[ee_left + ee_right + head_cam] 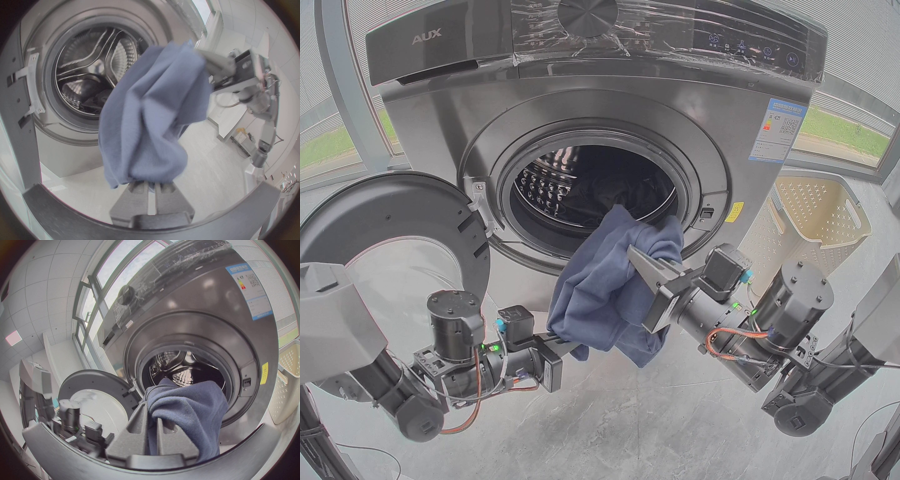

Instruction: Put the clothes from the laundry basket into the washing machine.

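Note:
A blue garment hangs in front of the washing machine's open drum, its top edge at the lower rim of the opening. My right gripper is shut on the garment's upper right part. My left gripper is shut on its lower edge, below and left of the right one. Dark clothing lies inside the drum. The cream laundry basket stands to the right of the machine.
The round machine door stands swung open to the left, just above my left arm. The grey tiled floor lies below the grippers. Windows run behind the machine on both sides.

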Motion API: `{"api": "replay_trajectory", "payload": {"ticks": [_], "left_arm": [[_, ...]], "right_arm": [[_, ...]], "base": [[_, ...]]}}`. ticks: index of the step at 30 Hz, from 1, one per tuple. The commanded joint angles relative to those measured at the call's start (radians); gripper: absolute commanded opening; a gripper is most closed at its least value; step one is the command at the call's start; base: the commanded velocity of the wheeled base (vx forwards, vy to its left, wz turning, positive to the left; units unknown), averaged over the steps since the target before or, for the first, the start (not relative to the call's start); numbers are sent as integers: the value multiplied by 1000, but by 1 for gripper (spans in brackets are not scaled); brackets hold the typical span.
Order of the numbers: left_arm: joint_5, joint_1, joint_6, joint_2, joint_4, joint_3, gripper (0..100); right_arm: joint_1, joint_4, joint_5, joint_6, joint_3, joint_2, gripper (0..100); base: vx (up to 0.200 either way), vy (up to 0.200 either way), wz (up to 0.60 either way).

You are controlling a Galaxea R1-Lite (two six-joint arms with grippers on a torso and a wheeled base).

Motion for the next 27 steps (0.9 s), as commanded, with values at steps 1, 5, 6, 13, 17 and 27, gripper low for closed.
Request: {"api": "replay_trajectory", "payload": {"ticks": [1, 5, 6, 13, 17, 27], "left_arm": [[-1, -65, -12, -152, -41, 110, 0], [-3, -101, -19, -234, -52, 147, 0], [-3, -101, -19, -234, -52, 147, 0], [11, -131, -100, -228, -193, 133, 0], [23, -124, -133, -226, -222, 100, 0], [81, -87, -160, -212, -236, 12, 0]], "right_arm": [[-12, -13, 8, 3, 37, 81, 0], [2, -13, 10, 3, 38, 93, 0], [2, -13, 10, 3, 38, 93, 0], [8, -12, 0, 0, 69, 136, 100], [4, -12, 0, 0, 81, 144, 100], [-16, -13, 0, 3, 134, 142, 100]], "base": [[0, 0, 0], [0, 0, 0], [0, 0, 0], [0, 0, 0], [0, 0, 0], [0, 0, 0]]}}
